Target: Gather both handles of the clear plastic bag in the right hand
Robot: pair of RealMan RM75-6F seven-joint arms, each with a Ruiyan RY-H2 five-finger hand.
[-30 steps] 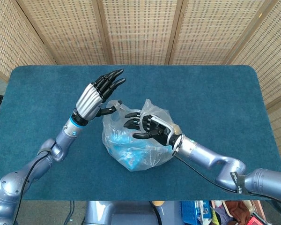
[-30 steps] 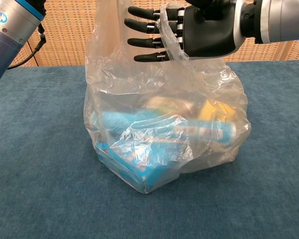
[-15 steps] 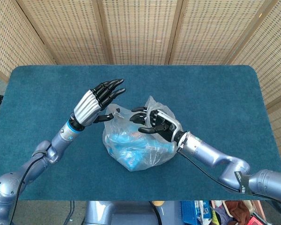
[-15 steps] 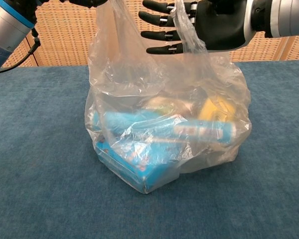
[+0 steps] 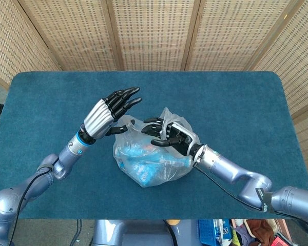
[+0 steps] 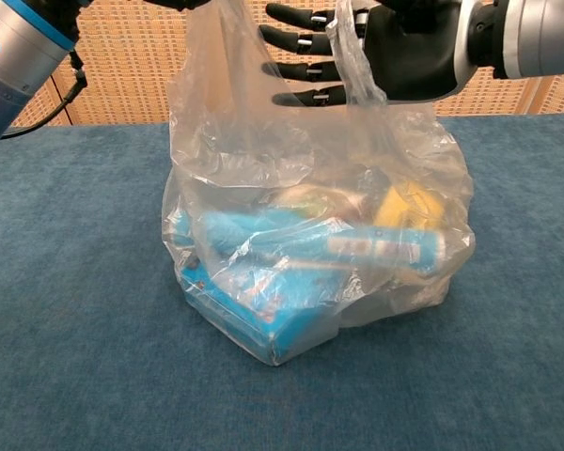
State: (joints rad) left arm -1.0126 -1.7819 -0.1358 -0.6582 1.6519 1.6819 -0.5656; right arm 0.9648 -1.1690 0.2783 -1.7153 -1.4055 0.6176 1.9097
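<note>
Clear crinkled plastic bag [image 6: 310,254] of blue packets sits mid-table on blue cloth, one handle looped over the right hand's [image 5: 169,135] spread fingers, the other hooked over the left hand's thumb; that loop could slip off before closing.

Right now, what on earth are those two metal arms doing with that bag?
They are trying to gather the handles of a clear plastic bag of groceries on the blue table. The right hand has one handle looped over its spread fingers. The left hand holds up the other handle beside it. Both handles are not yet together in the right hand.
</note>
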